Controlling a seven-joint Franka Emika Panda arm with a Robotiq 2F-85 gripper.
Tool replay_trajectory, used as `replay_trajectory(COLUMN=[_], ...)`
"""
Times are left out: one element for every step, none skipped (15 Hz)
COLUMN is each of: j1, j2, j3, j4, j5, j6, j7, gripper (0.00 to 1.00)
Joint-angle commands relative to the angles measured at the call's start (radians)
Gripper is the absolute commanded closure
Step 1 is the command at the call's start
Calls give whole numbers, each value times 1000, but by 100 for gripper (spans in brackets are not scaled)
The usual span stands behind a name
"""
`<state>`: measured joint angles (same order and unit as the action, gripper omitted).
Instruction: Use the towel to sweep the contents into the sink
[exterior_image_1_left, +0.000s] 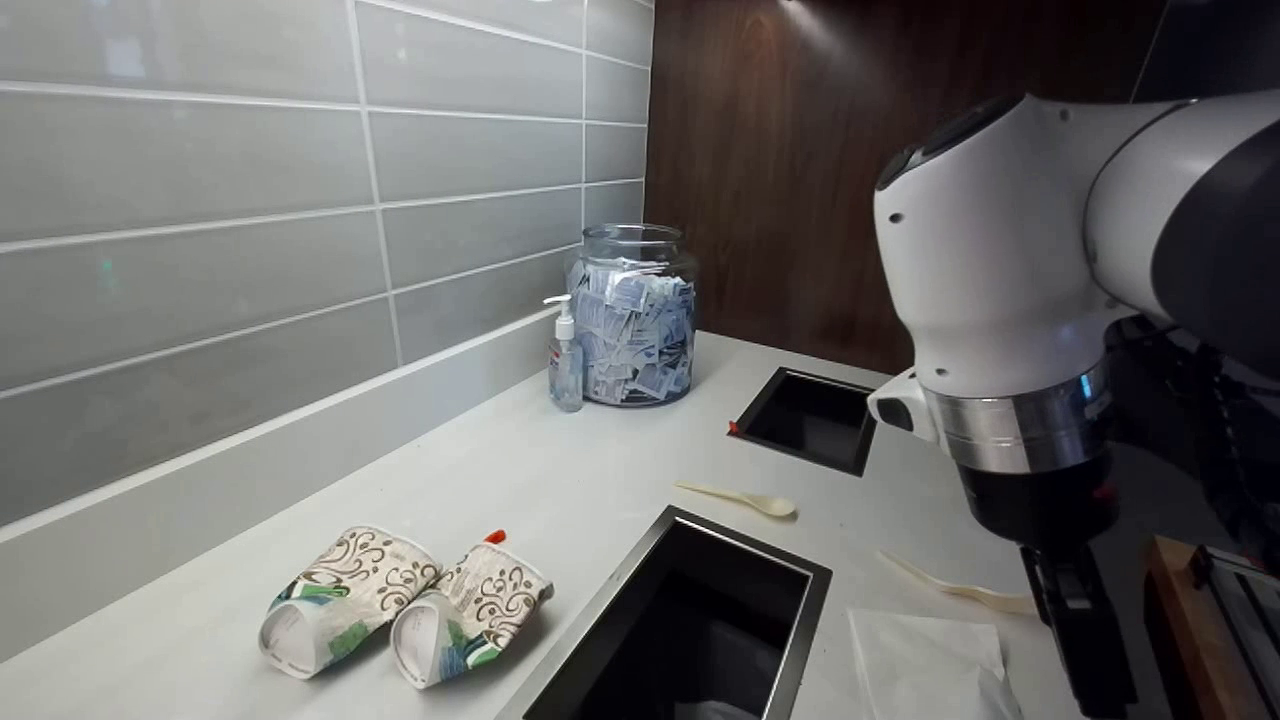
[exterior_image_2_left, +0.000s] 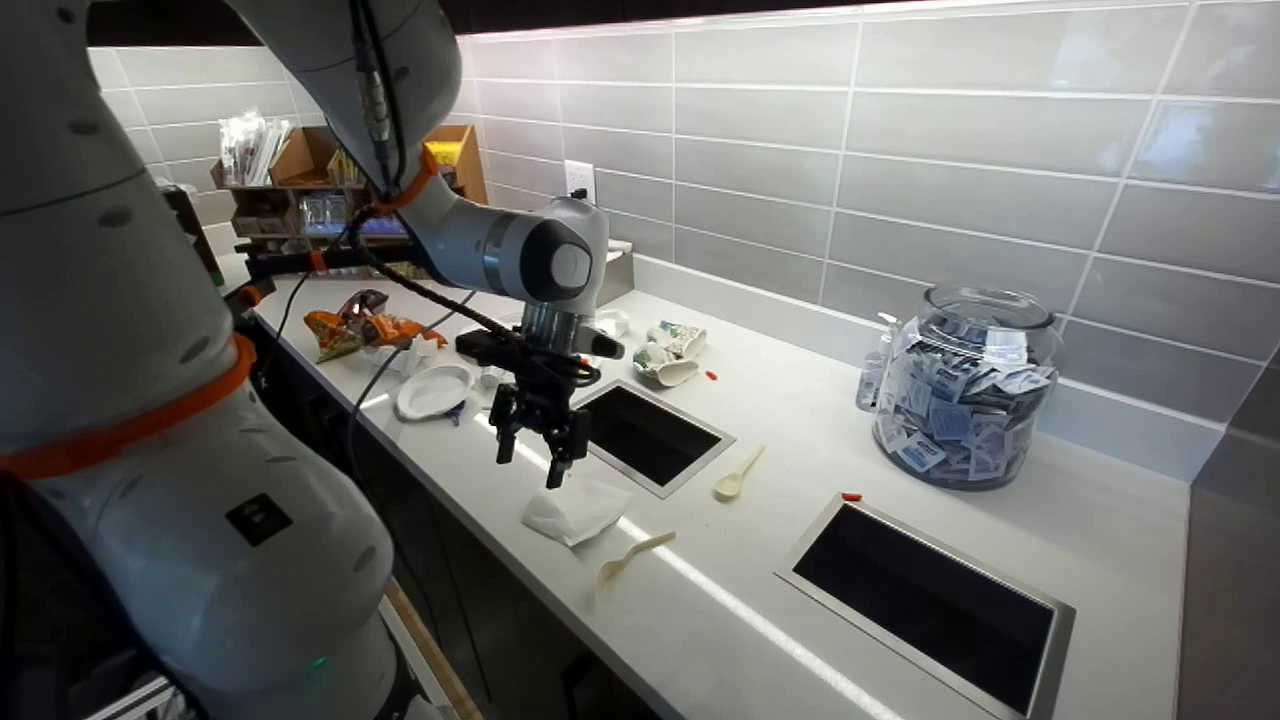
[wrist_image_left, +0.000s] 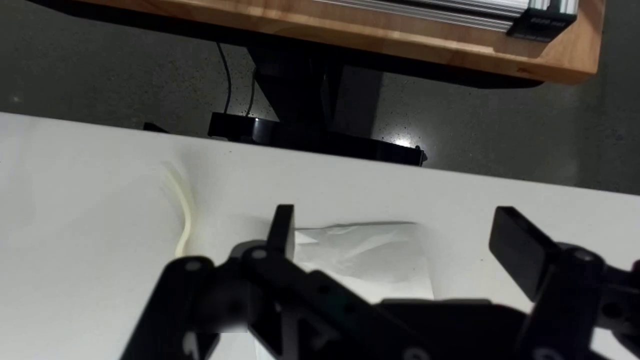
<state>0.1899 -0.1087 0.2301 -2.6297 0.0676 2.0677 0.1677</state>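
Towel (wrist_image_left: 370, 260) lies on the counter (wrist_image_left: 90, 240), lower centre of your wrist view. Your gripper (wrist_image_left: 398, 232) hangs over the counter, jaws spread wide! A pale spoon (wrist_image_left: 187, 215) sits left of centre; in an exterior view, a sink (exterior_image_1_left: 803, 640) opens at bottom centre.

In an exterior view you look from above along the surface (exterior_image_1_left: 480, 480) toward the dark wood panel (exterior_image_1_left: 770, 180), with the crushed cups (exterior_image_1_left: 350, 600) near you and the jar (exterior_image_1_left: 635, 330) far off. In an exterior view you look down past the arm (exterior_image_2_left: 270, 590), close at the picture's left, toward the tiled wall (exterior_image_2_left: 740, 130), the jar nearer than the crushed cups. Both exterior views share the sinks (exterior_image_2_left: 1052, 650). Your wrist view faces down from close in, past the hand (wrist_image_left: 397, 230) and over the surface's edge to the floor (wrist_image_left: 500, 130); it shares the towel (wrist_image_left: 370, 255) with both exterior views.
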Motion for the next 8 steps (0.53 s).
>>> replay_trajectory(j1=[4, 3, 1, 1, 1, 2, 2, 2], j2=[59, 77, 98, 114, 131, 148, 164, 178], j3=[-5, -6, -8, -10, -11, -13, -15, -19], j4=[-5, -2, -1, 1, 2, 3, 5, 6], j5=[-24, -30, -45, -53, -59, -64, -72, -76], j6=[60, 79, 100, 118, 141, 162, 182, 205], j7=[-1, 1, 7, 10, 11, 12, 14, 15], gripper=[0, 0, 0, 0, 0, 0, 0, 0])
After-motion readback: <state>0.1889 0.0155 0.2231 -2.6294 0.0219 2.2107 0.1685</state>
